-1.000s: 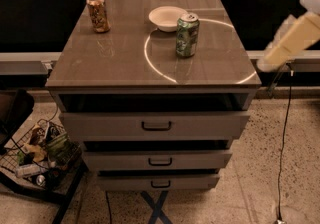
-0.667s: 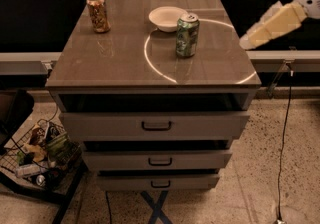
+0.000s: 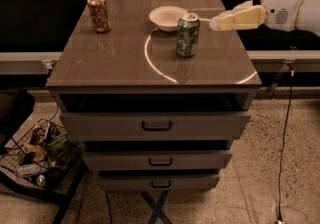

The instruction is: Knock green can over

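Note:
The green can (image 3: 187,35) stands upright near the middle right of the grey cabinet top (image 3: 120,63). It has a green-and-white mottled label and a silver rim. My gripper (image 3: 216,22) reaches in from the right, high above the tabletop, with its cream fingers pointing left. Its tip is a short way to the right of the can's upper part and apart from it.
A white bowl (image 3: 168,17) sits just behind and left of the can. An orange-brown patterned can (image 3: 99,12) stands at the back left. Drawers (image 3: 156,126) are below the top. A wire basket of clutter (image 3: 39,157) sits on the floor at left. A cable (image 3: 287,118) hangs at right.
My gripper has swung from the table's right edge to the left, over the tabletop toward the green can. The can has not moved.

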`<act>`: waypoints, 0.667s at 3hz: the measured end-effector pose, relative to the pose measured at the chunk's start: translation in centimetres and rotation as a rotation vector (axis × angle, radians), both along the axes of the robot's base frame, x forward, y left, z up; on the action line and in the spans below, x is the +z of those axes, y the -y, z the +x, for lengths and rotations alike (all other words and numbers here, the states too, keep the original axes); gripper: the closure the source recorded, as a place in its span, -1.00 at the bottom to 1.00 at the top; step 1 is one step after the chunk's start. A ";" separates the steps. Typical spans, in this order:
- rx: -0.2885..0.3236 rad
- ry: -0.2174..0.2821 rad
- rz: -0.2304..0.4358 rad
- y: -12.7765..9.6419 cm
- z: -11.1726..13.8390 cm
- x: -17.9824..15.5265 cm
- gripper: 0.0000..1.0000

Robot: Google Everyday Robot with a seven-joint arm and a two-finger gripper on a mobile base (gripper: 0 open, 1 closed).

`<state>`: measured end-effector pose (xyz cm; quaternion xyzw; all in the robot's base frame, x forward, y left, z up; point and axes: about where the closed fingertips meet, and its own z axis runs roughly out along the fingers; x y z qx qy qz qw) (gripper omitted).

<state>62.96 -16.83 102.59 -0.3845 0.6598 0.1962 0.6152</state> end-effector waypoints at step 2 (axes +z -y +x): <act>0.017 0.021 0.035 -1.3 0.4 0.4 -1.00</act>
